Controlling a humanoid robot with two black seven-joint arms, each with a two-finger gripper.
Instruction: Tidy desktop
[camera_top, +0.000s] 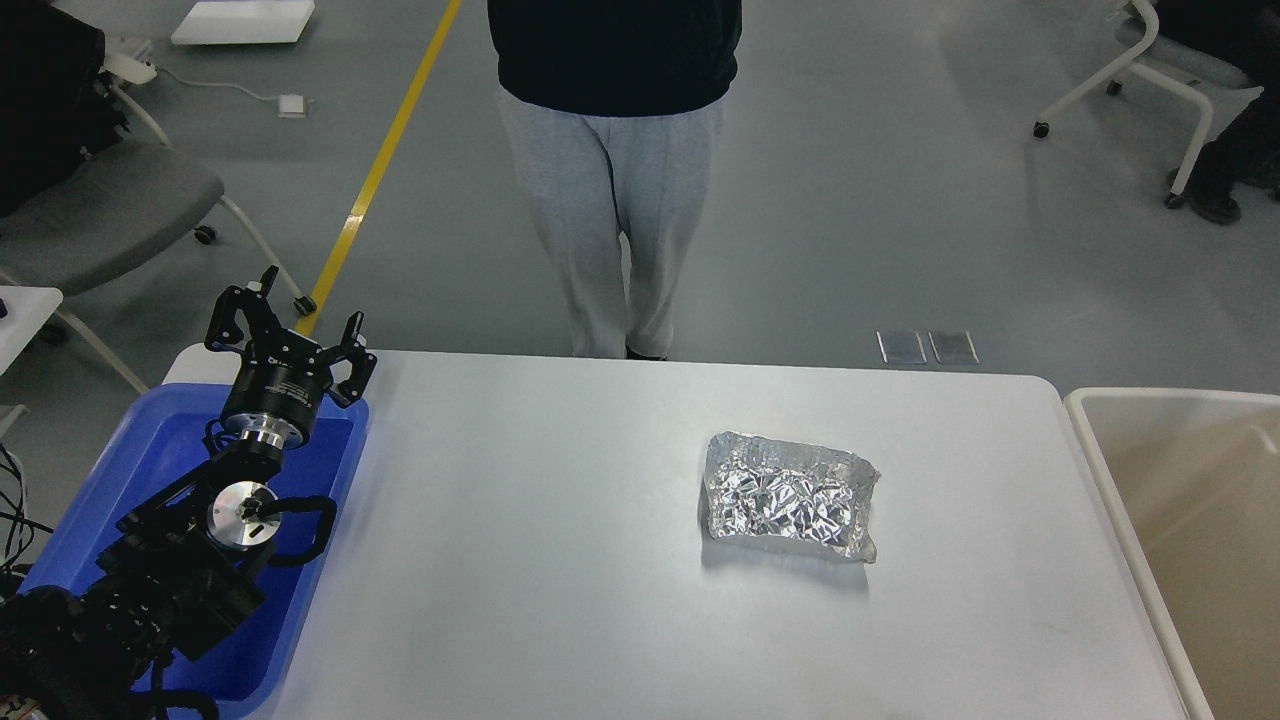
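Head view, items as we find them: one white desktop (560, 560), filling the lower middle of the frame. One crumpled silver foil wrapper (790, 497), lying flat on the desktop right of centre, well apart from everything else. One blue tray (345, 470) at the desktop's left edge. One beige bin (1180, 500) just beside its right edge. Our left gripper (292, 335), raised over the tray's far end, fingers spread wide and holding nothing. Our right gripper does not show. One person in grey trousers (610, 200) standing behind the far edge.
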